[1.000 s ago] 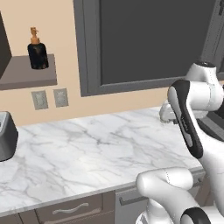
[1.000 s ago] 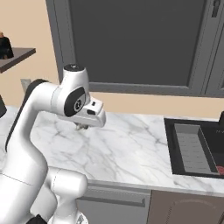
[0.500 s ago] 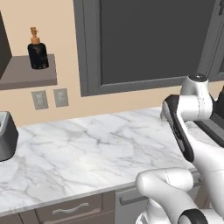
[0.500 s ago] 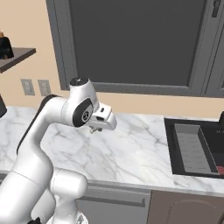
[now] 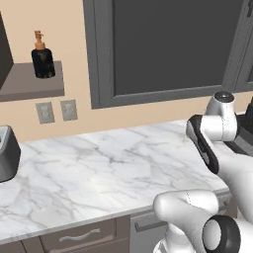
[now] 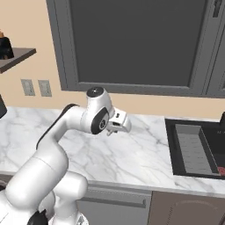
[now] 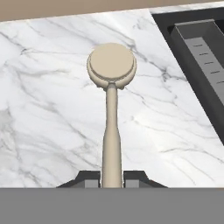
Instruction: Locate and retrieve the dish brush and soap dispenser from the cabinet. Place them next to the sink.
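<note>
Left base view: soap dispenser (image 5: 43, 55) upper left on cabinet (image 5: 32, 81) shelf; arm bent at right edge over marble counter (image 5: 99, 163).
Right base view: gripper (image 6: 124, 125) mid-frame, wrist pointing right toward sink (image 6: 193, 147) at right.
Hand view: gripper (image 7: 112, 179) pinching dish brush (image 7: 111, 92) handle, head at top centre above counter; sink upper right.

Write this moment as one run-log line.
fingers: shut on dish brush | over counter beside sink | soap dispenser: on shelf
</note>
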Motion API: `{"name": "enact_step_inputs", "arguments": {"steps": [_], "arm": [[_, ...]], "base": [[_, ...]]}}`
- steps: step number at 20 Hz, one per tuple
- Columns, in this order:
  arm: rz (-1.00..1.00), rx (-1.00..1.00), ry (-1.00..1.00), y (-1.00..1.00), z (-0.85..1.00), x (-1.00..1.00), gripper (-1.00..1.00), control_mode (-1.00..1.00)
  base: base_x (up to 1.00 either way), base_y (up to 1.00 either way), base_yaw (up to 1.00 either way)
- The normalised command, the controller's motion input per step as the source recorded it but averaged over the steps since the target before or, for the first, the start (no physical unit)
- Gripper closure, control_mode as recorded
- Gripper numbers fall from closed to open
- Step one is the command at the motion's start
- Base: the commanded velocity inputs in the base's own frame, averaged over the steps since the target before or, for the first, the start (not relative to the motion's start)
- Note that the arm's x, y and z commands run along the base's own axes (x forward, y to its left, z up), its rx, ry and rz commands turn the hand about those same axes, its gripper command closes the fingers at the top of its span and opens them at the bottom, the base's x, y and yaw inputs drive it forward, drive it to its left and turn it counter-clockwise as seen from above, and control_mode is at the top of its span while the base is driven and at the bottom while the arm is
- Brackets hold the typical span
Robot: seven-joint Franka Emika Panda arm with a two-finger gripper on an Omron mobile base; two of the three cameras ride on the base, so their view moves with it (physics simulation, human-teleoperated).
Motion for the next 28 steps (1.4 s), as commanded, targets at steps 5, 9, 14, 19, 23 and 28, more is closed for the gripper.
{"name": "enact_step_inputs", "arguments": {"steps": [5,9,14,19,23,28], "arm": [[0.00,0.00,0.17,-0.44,0.00,0.57,1.00,-1.00],[0.00,0.01,0.09,-0.45,-0.06,0.37,1.00,-1.00],[0.00,0.09,-0.03,-0.51,-0.36,0.24,1.00,-1.00],[0.00,0.01,-0.10,-0.28,-0.50,0.20,1.00,-1.00],[0.00,-0.01,-0.02,-0.18,-0.28,0.43,1.00,-1.00],[0.00,-0.05,-0.01,-0.06,-0.14,0.41,1.00,-1.00]], "base": [[0.00,0.00,0.00],[0.00,0.00,0.00],[0.00,0.00,0.00],[0.00,0.00,0.00],[0.00,0.00,0.00],[0.00,0.00,0.00]]}}
